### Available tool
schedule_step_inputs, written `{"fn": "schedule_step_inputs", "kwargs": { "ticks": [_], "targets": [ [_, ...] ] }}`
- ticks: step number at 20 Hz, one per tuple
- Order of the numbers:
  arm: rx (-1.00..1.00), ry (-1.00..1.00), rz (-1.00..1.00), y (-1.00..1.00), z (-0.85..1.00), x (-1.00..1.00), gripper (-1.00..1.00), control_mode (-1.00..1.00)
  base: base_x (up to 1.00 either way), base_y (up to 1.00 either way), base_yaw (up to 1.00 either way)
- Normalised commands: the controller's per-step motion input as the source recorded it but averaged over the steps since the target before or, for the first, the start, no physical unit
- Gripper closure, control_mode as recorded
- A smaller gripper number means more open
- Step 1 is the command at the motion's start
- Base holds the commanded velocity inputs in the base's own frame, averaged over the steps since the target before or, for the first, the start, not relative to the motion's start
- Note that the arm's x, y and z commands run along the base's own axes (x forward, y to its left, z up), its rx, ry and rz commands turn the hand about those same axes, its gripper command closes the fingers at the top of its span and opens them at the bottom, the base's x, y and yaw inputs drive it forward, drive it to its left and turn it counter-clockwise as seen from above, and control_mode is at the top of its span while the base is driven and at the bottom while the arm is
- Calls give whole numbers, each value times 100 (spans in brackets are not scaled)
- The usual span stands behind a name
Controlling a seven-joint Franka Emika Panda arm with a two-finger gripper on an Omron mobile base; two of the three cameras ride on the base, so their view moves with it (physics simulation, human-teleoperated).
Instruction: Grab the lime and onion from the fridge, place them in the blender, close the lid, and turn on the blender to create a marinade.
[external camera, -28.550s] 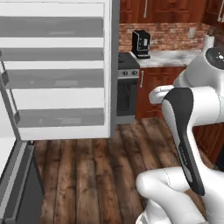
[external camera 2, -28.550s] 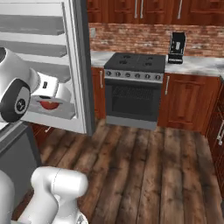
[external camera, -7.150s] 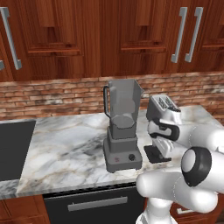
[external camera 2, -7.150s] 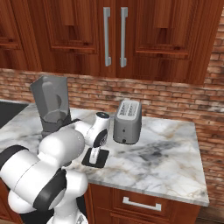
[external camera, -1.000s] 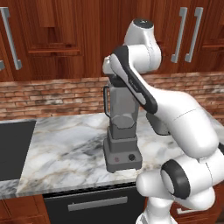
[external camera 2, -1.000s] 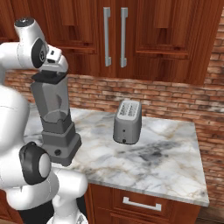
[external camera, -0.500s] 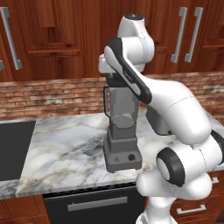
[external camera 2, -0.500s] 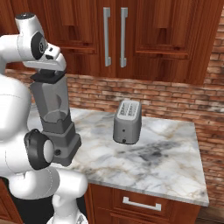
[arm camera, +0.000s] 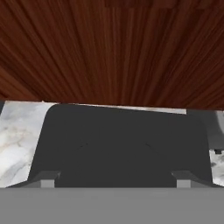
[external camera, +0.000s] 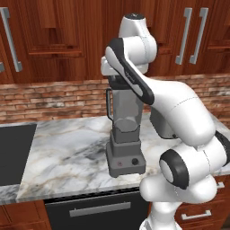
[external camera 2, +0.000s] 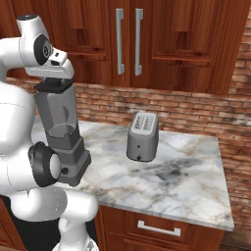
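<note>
Jaws spread wide straddle the flat black squarish lid (arm camera: 122, 144) atop the tall grey blender (external camera: 126, 134) (lid-closing step); next, press its 1 red button.

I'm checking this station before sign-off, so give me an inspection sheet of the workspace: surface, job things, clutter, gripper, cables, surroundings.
Surface: marble counter, bare patches unmarked.
Job things: blender upright on the counter; black lid on top of the jar; lime and onion cannot be made out through the jar wall.
Clutter: silver toaster standing apart to the blender's right.
Gripper: gripper right above the lid, open, fingertips spread near the lid's two sides, holding nothing.
Cables: nothing seen.
Surroundings: brick backsplash, wooden cupboards above, black cooktop left of the counter, drawer below.
</note>
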Motion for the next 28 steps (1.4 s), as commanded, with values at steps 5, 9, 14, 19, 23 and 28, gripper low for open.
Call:
{"fn": "schedule_step_inputs", "kwargs": {
  "ticks": [5,9,14,19,23,28],
  "targets": [
    [0,-1,4,0,-59,-31,100,-100,0,0,0],
    [0,-1,1,0,-4,-2,100,-100,0,0,0],
    [0,0,0,0,-1,-12,100,-100,0,0,0],
    [0,0,0,0,-1,-37,100,-100,0,0,0],
    [0,0,0,0,0,-7,100,-100,0,0,0],
    [0,0,0,0,0,0,100,-100,0,0,0]
  ]
}}
